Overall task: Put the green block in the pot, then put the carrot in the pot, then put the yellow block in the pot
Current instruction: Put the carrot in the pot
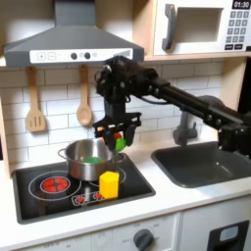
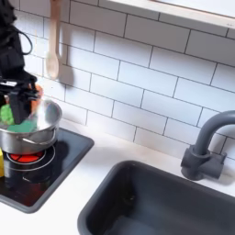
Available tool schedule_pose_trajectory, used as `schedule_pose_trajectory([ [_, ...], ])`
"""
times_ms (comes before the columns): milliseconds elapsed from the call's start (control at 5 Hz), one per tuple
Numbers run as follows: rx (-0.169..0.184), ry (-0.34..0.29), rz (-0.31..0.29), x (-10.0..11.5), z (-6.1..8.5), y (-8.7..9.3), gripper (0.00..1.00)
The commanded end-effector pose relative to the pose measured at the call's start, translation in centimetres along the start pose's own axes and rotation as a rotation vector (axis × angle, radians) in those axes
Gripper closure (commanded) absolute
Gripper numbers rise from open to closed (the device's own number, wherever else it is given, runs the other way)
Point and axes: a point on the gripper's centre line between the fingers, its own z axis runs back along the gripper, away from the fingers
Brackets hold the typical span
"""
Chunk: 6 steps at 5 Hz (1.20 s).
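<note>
**Above the pot: carrot held over the rim**

Gripper (image 1: 117,136) hangs just above the pot (image 1: 80,169), jaws closed on the carrot (image 1: 119,140), green end down. Green block (image 1: 91,160) lies inside, directly below-left; yellow block (image 1: 109,183) stands on the stove (image 1: 49,188) in front.

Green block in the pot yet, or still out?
In. The green block lies on the bottom of the pot in the first exterior view. The hand hovers over the rim holding the carrot; the yellow block stands outside.
</note>
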Motion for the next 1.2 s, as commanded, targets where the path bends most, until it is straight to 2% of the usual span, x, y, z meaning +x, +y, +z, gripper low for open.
schedule_pose_trajectory([
  [0, -0.039, 0.037, 0.040, 0.6, -1.5, 2.2, 1.00],
  [200, -0.058, 0.039, 0.050, 2.0, -1.9, 2.9, 1.00],
  [400, -0.052, 0.034, 0.038, 3.2, -1.8, 3.0, 1.00],
  [800, -0.061, 0.055, 0.046, 3.2, -2.6, 3.6, 1.00],
  [1000, -0.058, 0.049, 0.041, 3.3, -2.4, 3.4, 1.00],
])
